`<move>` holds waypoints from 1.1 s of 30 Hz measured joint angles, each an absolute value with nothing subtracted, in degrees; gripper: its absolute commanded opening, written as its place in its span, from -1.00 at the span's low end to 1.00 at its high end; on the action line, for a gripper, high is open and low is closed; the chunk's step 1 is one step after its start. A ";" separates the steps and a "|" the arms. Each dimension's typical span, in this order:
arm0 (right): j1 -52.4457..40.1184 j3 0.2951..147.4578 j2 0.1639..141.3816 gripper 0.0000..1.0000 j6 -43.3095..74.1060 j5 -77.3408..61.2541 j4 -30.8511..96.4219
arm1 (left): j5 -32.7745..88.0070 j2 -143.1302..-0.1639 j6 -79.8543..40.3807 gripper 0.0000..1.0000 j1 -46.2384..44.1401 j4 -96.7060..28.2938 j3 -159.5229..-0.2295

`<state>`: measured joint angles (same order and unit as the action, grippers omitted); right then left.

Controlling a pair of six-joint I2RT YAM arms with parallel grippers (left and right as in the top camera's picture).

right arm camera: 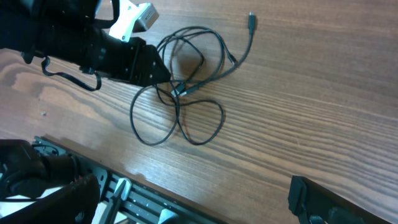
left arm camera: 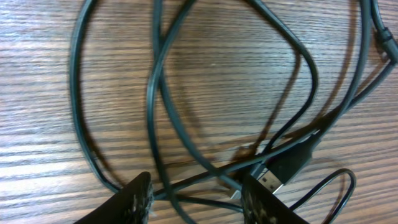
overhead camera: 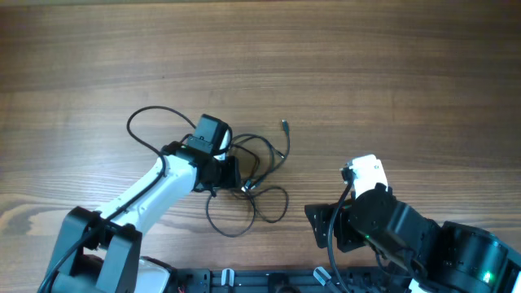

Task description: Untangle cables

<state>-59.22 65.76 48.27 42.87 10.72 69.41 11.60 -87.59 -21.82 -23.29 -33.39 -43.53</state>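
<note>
A tangle of thin black cables [overhead camera: 248, 183] lies in loops at the middle of the wooden table. My left gripper [overhead camera: 232, 173] is down on the tangle. In the left wrist view its fingers [left arm camera: 199, 190] are apart, with several cable strands [left arm camera: 168, 106] crossing between them and a USB plug [left arm camera: 292, 165] beside the right finger. A small connector [overhead camera: 285, 125] lies free at the tangle's far end. My right gripper [overhead camera: 324, 224] is open and empty, to the right of the tangle near the front edge. The right wrist view shows its wide-open jaws [right arm camera: 193, 199] and the cables [right arm camera: 186, 93] beyond.
The wooden table [overhead camera: 366, 73] stretches to the back and both sides. A black rail with white clips [overhead camera: 244, 281] runs along the front edge, also shown in the right wrist view [right arm camera: 124, 193]. The left arm [right arm camera: 112, 53] reaches in over the cables.
</note>
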 measured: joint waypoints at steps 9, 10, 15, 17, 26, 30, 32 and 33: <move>-59.22 65.76 48.27 1.00 44.18 10.09 71.61 | 8.36 -87.59 -23.24 -0.92 -25.45 -32.51 -43.53; -59.22 65.76 48.27 0.99 44.36 9.89 71.61 | 8.36 -87.59 -23.22 -0.92 -25.45 -32.51 -43.53; -59.22 65.76 48.27 0.99 44.38 9.43 72.03 | 8.40 -87.59 -23.27 -0.92 -25.45 -32.53 -43.53; -59.22 65.76 48.27 0.99 44.38 9.43 72.66 | 9.32 -87.42 -23.27 -0.92 -25.45 -33.26 -43.62; -59.22 65.76 48.29 1.00 44.38 12.62 75.50 | 14.92 -60.88 -21.47 -0.92 -25.52 -40.91 -65.71; -59.22 65.76 49.58 0.99 44.14 13.08 75.59 | 14.94 -50.61 -21.10 -0.92 -25.52 -34.00 -69.14; -59.22 65.76 51.96 0.99 44.01 13.15 75.55 | 14.90 -46.81 -21.06 -0.92 -25.52 -28.10 -70.15; -59.22 65.76 53.54 0.99 43.42 13.13 75.35 | 14.79 -45.32 -21.02 -0.92 -25.52 -24.62 -70.35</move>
<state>-59.22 65.76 53.54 43.42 13.13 75.35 14.79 -45.32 -21.02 -25.52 -24.62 -70.35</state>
